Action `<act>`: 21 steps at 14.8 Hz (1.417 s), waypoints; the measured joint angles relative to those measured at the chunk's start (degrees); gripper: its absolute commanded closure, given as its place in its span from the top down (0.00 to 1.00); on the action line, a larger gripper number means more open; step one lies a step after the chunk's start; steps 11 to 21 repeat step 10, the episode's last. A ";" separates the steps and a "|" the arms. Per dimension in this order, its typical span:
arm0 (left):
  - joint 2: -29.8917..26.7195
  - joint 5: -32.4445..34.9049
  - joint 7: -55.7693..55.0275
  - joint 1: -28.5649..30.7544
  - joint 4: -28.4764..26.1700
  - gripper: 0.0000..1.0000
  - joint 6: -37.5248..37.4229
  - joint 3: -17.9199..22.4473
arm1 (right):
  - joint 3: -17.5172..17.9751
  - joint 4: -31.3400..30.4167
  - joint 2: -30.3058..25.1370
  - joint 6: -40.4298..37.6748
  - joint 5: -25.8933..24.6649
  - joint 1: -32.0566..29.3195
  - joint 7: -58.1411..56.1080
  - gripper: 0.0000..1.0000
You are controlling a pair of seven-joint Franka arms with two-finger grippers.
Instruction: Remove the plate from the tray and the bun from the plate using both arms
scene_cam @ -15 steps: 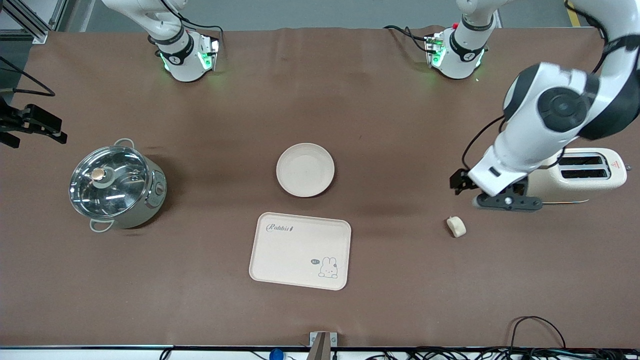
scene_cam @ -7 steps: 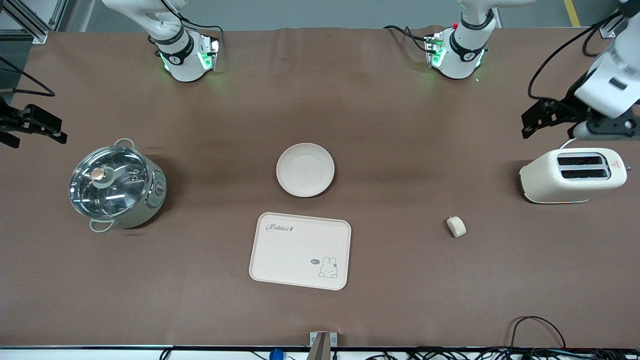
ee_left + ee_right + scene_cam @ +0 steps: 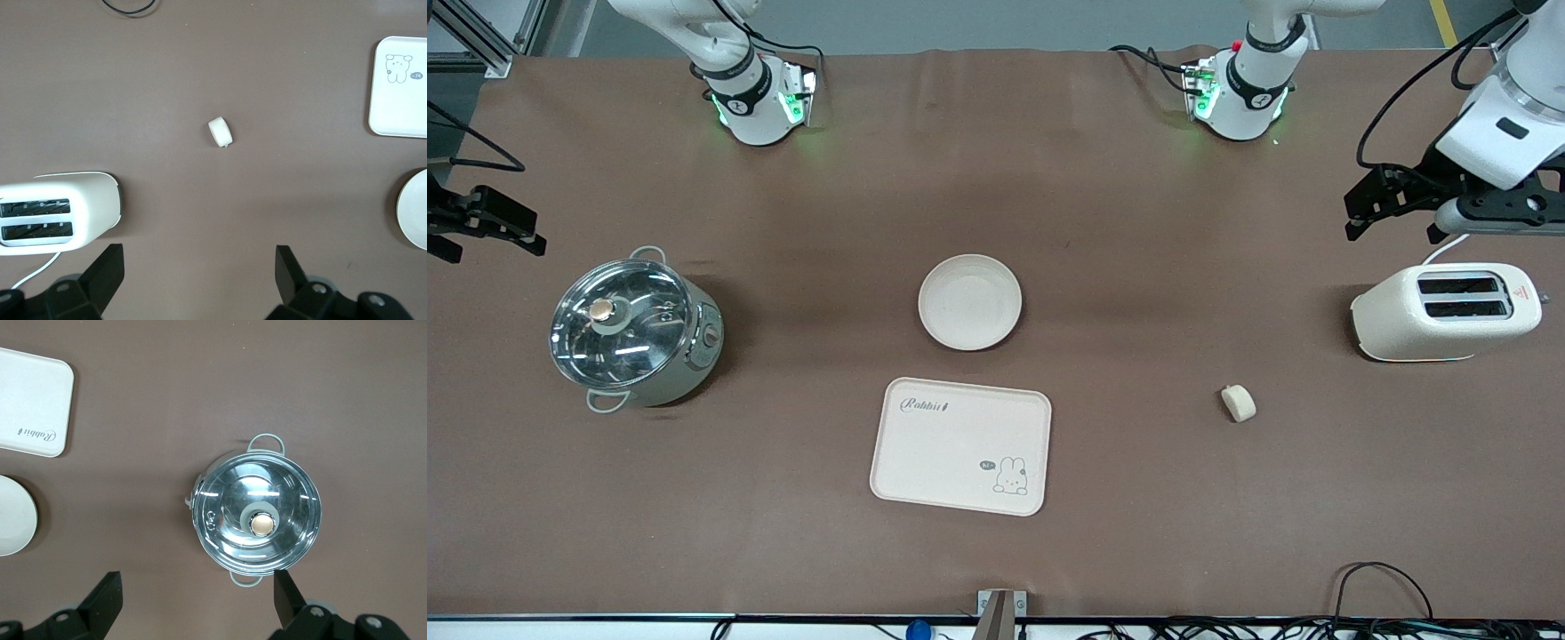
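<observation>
The round cream plate (image 3: 969, 302) lies bare on the table, just farther from the front camera than the Rabbit tray (image 3: 960, 444), apart from it. The small pale bun (image 3: 1238, 403) lies on the table toward the left arm's end, nearer to the front camera than the toaster. My left gripper (image 3: 200, 267) is open and empty, up in the air over the table beside the toaster; it also shows in the front view (image 3: 1489, 213). My right gripper (image 3: 197, 590) is open and empty, held high over the table beside the pot; in the front view only its black part (image 3: 480, 220) shows.
A cream two-slot toaster (image 3: 1445, 311) stands toward the left arm's end. A steel pot with a glass lid (image 3: 636, 331) stands toward the right arm's end. The brown mat covers the whole table. Cables lie along the table's front edge.
My left arm has lifted away from the bun and swung to a spot over the table farther from the front camera than the toaster. The bun, plate, tray and right arm have not moved.
</observation>
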 measured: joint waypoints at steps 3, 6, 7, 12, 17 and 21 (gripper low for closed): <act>3.46 0.00 0.32 0.12 5.97 1.00 -2.81 0.19 | 0.00 0.00 0.00 0.06 0.00 0.00 0.00 1.00; 4.57 0.00 0.32 0.12 7.20 1.00 -3.39 0.20 | -0.12 0.00 0.00 0.15 -0.02 -0.02 0.00 1.00; 4.61 0.00 0.32 0.12 7.22 1.00 -3.53 0.21 | -0.17 0.00 0.00 0.17 -0.03 -0.04 0.00 1.00; 4.62 0.00 0.32 0.13 7.34 1.00 -4.01 0.22 | -0.20 0.00 0.00 0.19 -0.03 -0.04 0.00 1.00; 4.62 0.00 0.32 0.13 7.34 1.00 -4.01 0.22 | -0.20 0.00 0.00 0.19 -0.03 -0.04 0.00 1.00; 4.62 0.00 0.32 0.13 7.34 1.00 -4.01 0.22 | -0.20 0.00 0.00 0.19 -0.03 -0.04 0.00 1.00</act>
